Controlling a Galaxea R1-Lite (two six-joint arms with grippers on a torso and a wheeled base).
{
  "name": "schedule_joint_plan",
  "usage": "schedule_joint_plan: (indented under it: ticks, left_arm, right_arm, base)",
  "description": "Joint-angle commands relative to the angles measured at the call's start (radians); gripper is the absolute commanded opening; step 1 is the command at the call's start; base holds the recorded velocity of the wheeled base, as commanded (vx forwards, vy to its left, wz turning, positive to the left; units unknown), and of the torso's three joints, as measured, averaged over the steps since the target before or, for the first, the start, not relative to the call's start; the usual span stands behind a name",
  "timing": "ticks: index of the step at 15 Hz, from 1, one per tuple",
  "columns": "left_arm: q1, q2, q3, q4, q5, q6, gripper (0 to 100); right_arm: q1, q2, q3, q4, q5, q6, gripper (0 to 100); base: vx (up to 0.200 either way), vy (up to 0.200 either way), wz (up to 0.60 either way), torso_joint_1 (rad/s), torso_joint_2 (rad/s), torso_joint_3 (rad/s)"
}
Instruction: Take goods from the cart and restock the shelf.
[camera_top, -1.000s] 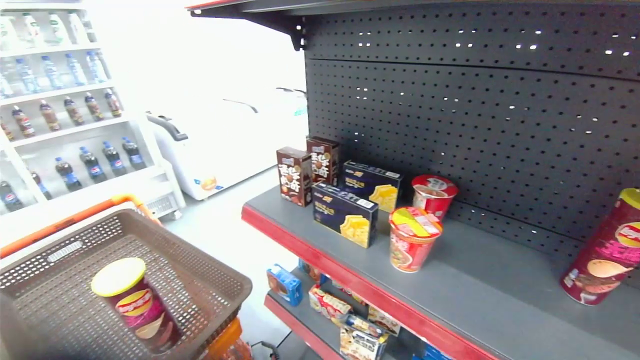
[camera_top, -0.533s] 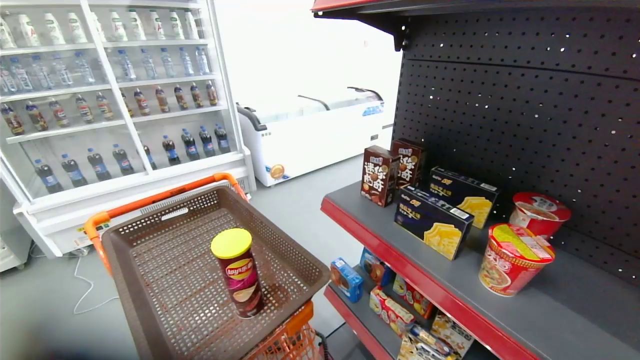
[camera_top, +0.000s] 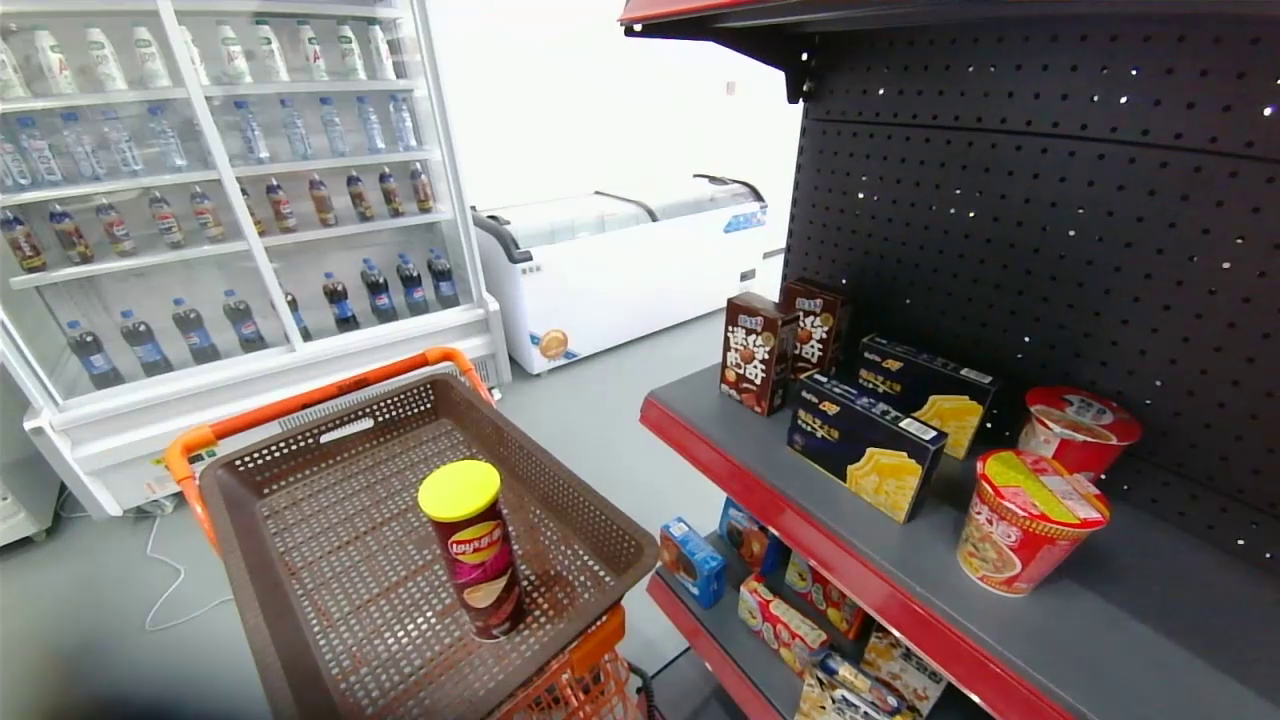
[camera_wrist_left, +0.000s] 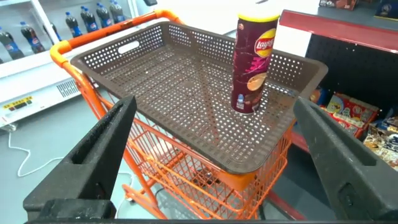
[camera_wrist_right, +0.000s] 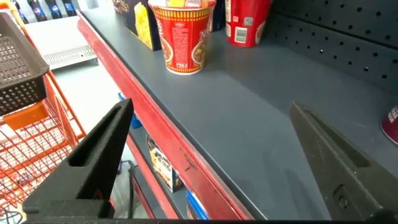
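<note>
A maroon chips can with a yellow lid (camera_top: 474, 548) (camera_wrist_left: 253, 63) stands upright in the brown perforated basket (camera_top: 300, 470) (camera_wrist_left: 155, 74) of the orange cart (camera_top: 310, 392). My left gripper (camera_wrist_left: 211, 155) hangs open in front of the basket, short of the can, with nothing between its fingers. My right gripper (camera_wrist_right: 211, 162) is open over the grey shelf board (camera_wrist_right: 249, 118) (camera_top: 1100, 620), empty. On the shelf stand two red noodle cups (camera_top: 1025, 520) (camera_wrist_right: 183, 34), two dark blue boxes (camera_top: 865, 445) and two brown boxes (camera_top: 758, 352).
The shelf has a red front edge (camera_top: 800, 560) and a black pegboard back (camera_top: 1050, 220). A lower shelf (camera_top: 780, 630) holds several snack packs. A drinks cooler (camera_top: 220, 200) and a white chest freezer (camera_top: 620, 260) stand beyond the cart. A white cable (camera_top: 170, 580) lies on the floor.
The head camera has swung left, from the shelf toward the cart, then nearly settled. The can and the shelf goods have not moved.
</note>
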Motion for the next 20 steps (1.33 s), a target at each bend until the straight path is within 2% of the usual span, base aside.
schedule_joint_plan:
  ticks: [1, 3, 8, 9, 10, 12, 14, 16, 17, 18, 20]
  left_arm:
    - [0.001, 0.0, 0.0, 0.0, -0.004, 0.009, 100]
    - [0.001, 0.0, 0.0, 0.001, -0.026, 0.038, 100]
    - [-0.001, 0.0, 0.0, 0.0, -0.03, 0.044, 100]
    - [-0.001, 0.0, -0.006, -0.012, -0.017, 0.043, 100]
    - [0.004, 0.049, -0.189, -0.02, 0.006, 0.046, 100]
    - [0.001, 0.319, -0.417, 0.066, -0.003, 0.041, 100]
    - [-0.042, 0.457, -0.439, 0.066, -0.014, 0.038, 100]
    - [-0.044, 0.552, -0.426, 0.057, -0.015, 0.037, 100]
    - [-0.047, 0.636, -0.408, -0.022, -0.018, 0.02, 100]
    - [-0.062, 0.696, -0.365, -0.121, -0.049, -0.003, 100]
    - [-0.065, 0.802, -0.275, -0.279, -0.087, -0.006, 100]
  right_arm:
    - [0.001, 0.0, 0.0, 0.0, 0.0, 0.0, 100]
    - [0.001, 0.0, 0.0, 0.0, 0.0, 0.0, 100]
    - [0.001, 0.0, 0.0, 0.0, 0.0, 0.0, 100]
    - [0.001, 0.0, 0.0, -0.001, 0.0, 0.0, 100]
    - [0.001, 0.0, 0.0, 0.0, 0.0, 0.0, 100]
    - [0.001, 0.0, 0.0, 0.0, 0.0, 0.0, 100]
    - [0.001, 0.0, 0.0, 0.0, 0.0, 0.0, 100]
    - [0.001, 0.0, 0.0, 0.0, 0.0, 0.0, 100]
    - [0.001, 0.0, 0.0, -0.001, 0.0, 0.0, 100]
    - [0.001, 0.0, 0.0, 0.0, 0.0, 0.0, 100]
    - [0.001, 0.0, 0.0, 0.0, 0.0, 0.0, 100]
  base:
    - [0.0, 0.0, 0.0, 0.0, 0.0, 0.0]
    - [0.0, 0.0, 0.0, 0.0, 0.0, 0.0]
    - [0.0, 0.0, 0.0, 0.0, 0.0, 0.0]
    - [0.0, 0.0, 0.0, 0.0, 0.0, 0.0]
    - [0.0, 0.0, 0.0, 0.0, 0.0, 0.0]
    - [0.0, 0.0, 0.0, 0.0, 0.0, 0.0]
    - [0.0, 0.0, 0.0, 0.0, 0.0, 0.0]
    - [0.0, 0.0, 0.0, 0.0, 0.0, 0.0]
    - [0.0, 0.0, 0.0, 0.0, 0.0, 0.0]
    - [0.0, 0.0, 0.0, 0.0, 0.0, 0.0]
    - [0.0, 0.0, 0.0, 0.0, 0.0, 0.0]
